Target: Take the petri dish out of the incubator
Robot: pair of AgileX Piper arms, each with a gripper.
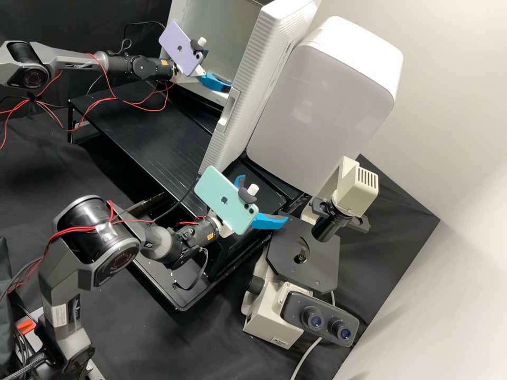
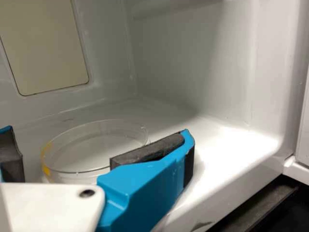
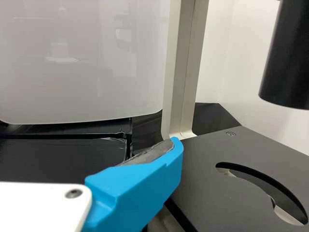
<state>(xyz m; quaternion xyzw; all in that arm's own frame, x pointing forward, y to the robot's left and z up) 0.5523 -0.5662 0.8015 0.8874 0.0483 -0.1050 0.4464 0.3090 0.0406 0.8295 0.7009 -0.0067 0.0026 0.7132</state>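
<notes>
High view: left gripper is inside the incubator; right gripper hangs by the microscope, clear of the opening

Left wrist view: fingers spread astride the petri dish on the chamber floor, ready to pinch

Right wrist view: spread or pressed together, I cannot tell

On the incubator floor, petri dish between fingers of the left gripper. Beside the microscope stage, before the incubator door, right gripper.

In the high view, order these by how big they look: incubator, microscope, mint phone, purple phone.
incubator
microscope
mint phone and purple phone unranked: the purple looks smaller but sits farther off.
</notes>
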